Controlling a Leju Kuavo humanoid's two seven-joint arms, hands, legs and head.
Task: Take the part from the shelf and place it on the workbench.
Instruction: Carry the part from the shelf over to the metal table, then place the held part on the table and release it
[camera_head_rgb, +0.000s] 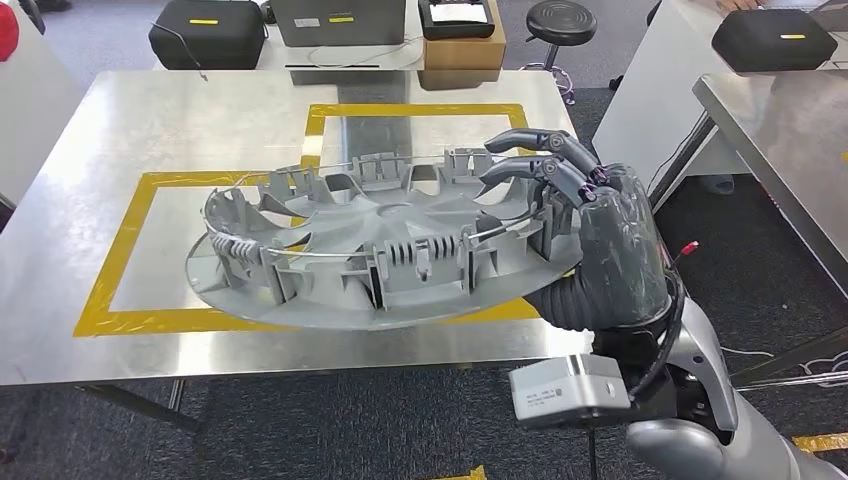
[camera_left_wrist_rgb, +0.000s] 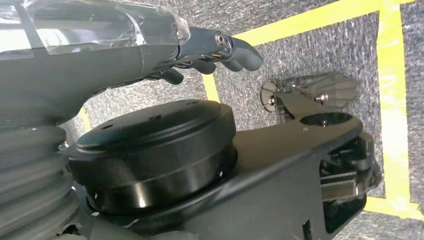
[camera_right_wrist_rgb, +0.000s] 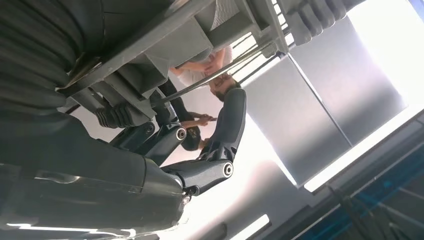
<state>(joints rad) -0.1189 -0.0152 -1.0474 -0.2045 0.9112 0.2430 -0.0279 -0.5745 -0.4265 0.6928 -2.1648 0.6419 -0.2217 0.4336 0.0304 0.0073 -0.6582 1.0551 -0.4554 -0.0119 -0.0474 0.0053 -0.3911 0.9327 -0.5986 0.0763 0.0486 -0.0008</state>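
Observation:
The part is a large grey plastic wheel cover, ribbed inner side up. It hangs slightly tilted over the steel workbench, above the yellow taped rectangle. My right hand grips its right rim, with dark fingers hooked over the edge and the wire ring. In the right wrist view the same fingers curl under the cover's ribs. I cannot tell whether the cover's left edge touches the bench. My left hand hangs above the carpet floor and holds nothing, its fingers loosely bent.
Black cases, a grey box and a cardboard box stand behind the bench, with a black stool beside them. A second steel table stands at the right. Yellow tape marks the floor.

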